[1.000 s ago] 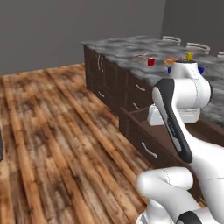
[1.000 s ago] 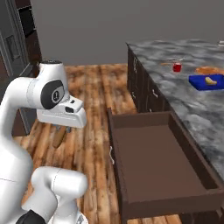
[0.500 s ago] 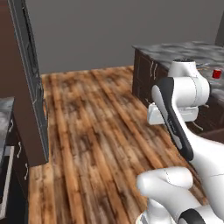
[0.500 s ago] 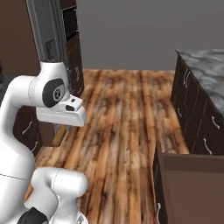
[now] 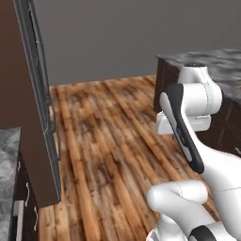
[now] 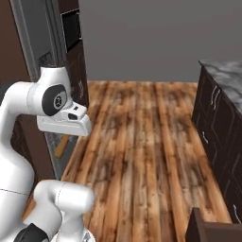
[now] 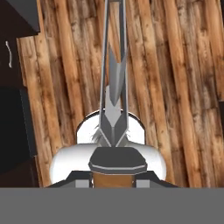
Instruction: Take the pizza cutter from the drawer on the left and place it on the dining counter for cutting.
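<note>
Base swing within the last second leaves the open drawer at the near right corner. Hand stays clenched on the pizza cutter above the floorboards. The dining surface lies far right, so the carry is likely under way.

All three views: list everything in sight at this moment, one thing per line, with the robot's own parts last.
Floor: one, brown wood planks, across the middle.
Wall: one, plain grey, at the back.
Dining counter: one, grey marbled top over dark brown cabinets, right side.
Drawer: one, dark brown, a corner at the bottom right of the right base view.
Tall unit: one, dark brown with a grey edge, left side.
Second counter: one, grey marbled, lower left of the left base view.
Pizza cutter: one, grey metal with an orange-brown handle, held over the floor.
Arm: one, white with dark joints.
Gripper: one, dark, shut on the pizza cutter.
</note>
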